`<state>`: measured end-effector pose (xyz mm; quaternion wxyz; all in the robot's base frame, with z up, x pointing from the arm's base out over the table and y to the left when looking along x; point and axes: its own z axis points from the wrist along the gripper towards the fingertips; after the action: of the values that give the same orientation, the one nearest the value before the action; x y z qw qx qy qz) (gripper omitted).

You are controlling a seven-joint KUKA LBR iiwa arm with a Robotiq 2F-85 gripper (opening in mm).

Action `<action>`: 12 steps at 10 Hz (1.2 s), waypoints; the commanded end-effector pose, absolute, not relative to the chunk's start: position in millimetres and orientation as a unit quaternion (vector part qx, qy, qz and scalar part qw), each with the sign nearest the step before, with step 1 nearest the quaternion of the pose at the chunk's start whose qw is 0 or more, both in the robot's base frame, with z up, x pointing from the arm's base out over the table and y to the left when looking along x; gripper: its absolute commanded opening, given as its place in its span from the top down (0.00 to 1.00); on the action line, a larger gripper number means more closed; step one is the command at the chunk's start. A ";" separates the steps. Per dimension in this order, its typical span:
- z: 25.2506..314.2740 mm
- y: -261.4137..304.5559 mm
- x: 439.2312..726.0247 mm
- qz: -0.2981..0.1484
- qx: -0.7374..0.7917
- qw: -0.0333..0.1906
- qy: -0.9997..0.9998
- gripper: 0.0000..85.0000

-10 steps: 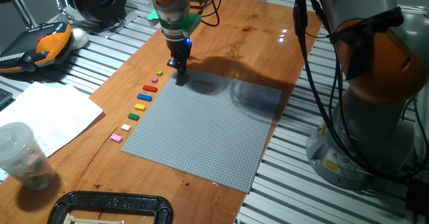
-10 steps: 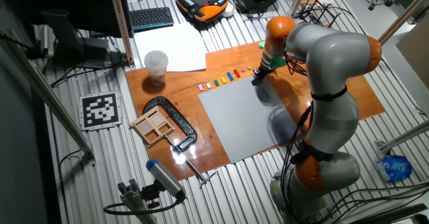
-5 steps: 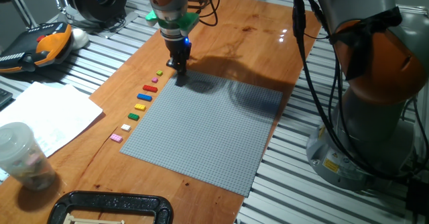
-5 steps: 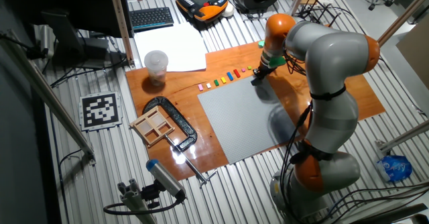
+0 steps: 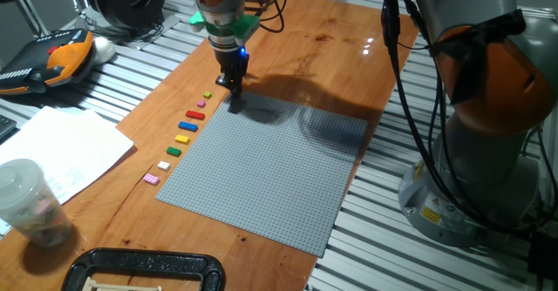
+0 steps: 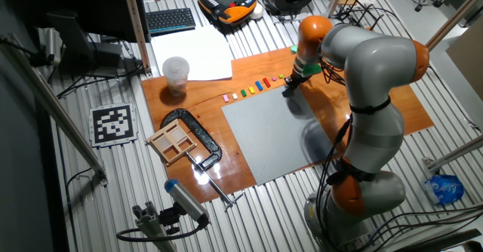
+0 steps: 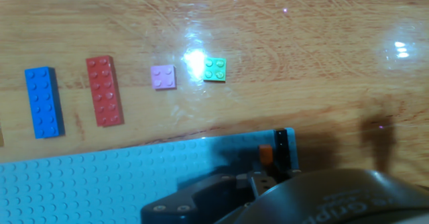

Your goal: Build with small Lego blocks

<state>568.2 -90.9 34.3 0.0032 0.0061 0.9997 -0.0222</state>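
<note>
My gripper [image 5: 234, 98] stands low over the far left corner of the grey baseplate [image 5: 270, 165]; it also shows in the other fixed view [image 6: 288, 88]. In the hand view the gripper [image 7: 267, 167] is closed on a small orange brick [image 7: 266, 153] right at the plate's corner, beside a dark narrow brick [image 7: 281, 149]. Loose small Lego blocks lie in a row on the wood along the plate's left edge: green [image 7: 214, 69], pink [image 7: 163, 77], red [image 7: 104, 100], blue [image 7: 43, 102], then yellow [image 5: 182, 138], green [image 5: 173, 151], white [image 5: 163, 165] and pink [image 5: 151, 179].
A plastic cup [image 5: 30, 206] and paper sheets [image 5: 61, 147] lie at the left. A black clamp [image 5: 144, 269] sits at the table's near edge. The robot's base [image 5: 484, 108] stands at the right. An orange pendant [image 5: 52, 60] lies far left.
</note>
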 end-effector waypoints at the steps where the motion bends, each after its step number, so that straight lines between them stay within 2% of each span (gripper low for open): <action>1: 34.5 -90.7 568.1 -0.022 0.007 0.003 1.000 0.80; 12: 27.9 -89.3 566.2 -0.031 0.008 0.010 0.999 0.80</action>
<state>566.2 -89.4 27.7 0.0098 0.0079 0.9995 -0.0305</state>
